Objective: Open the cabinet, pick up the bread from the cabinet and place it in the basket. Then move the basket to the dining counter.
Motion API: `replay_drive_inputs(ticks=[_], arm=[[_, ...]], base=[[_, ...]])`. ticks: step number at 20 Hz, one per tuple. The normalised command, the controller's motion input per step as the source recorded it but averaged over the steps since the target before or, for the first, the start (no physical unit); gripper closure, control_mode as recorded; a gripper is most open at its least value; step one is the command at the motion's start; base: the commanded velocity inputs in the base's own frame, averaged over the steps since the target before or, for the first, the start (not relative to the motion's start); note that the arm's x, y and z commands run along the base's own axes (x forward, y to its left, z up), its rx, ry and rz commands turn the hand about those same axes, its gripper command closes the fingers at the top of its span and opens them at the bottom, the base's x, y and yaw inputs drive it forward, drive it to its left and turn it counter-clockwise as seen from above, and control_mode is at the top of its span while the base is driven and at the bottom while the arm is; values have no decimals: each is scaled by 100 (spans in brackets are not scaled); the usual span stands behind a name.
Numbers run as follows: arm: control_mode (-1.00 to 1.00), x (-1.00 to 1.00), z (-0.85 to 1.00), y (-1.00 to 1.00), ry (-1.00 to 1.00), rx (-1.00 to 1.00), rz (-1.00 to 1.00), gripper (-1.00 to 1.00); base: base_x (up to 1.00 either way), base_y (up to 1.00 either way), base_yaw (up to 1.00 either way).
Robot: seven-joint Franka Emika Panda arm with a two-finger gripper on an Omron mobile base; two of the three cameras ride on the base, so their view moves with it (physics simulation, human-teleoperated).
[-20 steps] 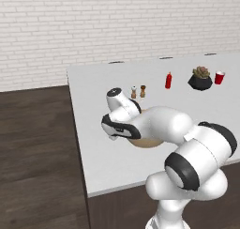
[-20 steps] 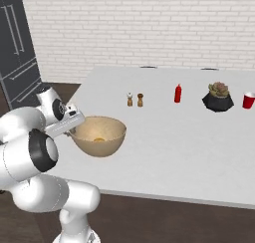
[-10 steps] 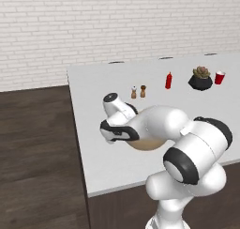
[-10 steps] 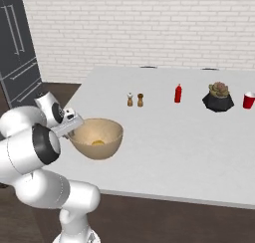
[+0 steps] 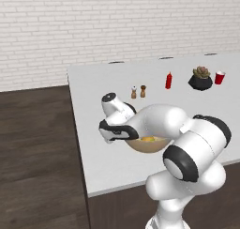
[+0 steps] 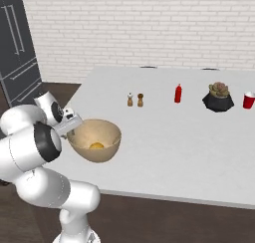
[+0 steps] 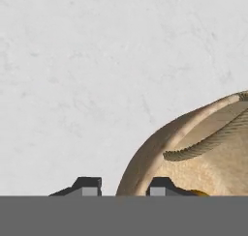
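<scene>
Tan bowl-shaped woven basket [image 6: 94, 141] resting on light grey-white dining counter [image 6: 179, 132], small golden-yellow bread [image 6: 96, 146] inside; dark two-finger gripper [image 7: 124, 187] straddling basket's rim, fingers slightly apart.

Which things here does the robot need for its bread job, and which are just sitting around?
Needed for the job:
- basket
- bread, lying inside the basket
- dining counter, with the basket on it
- gripper, its fingertips either side of the basket rim

Just sitting around:
- salt and pepper shakers
- red bottle
- potted plant
- red cup
</scene>
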Motion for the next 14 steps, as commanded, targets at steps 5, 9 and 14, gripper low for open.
replay_drive_inputs(ticks=[5, 9, 14], arm=[[-100, 2, 10, -14, 1, 2, 3, -100], [-100, -11, 56, 1, 0, -5, 0, -100], [-100, -36, 97, 0, 0, 0, 0, -100]], base=[[0, 0, 0], [0, 0, 0], [0, 0, 0]])
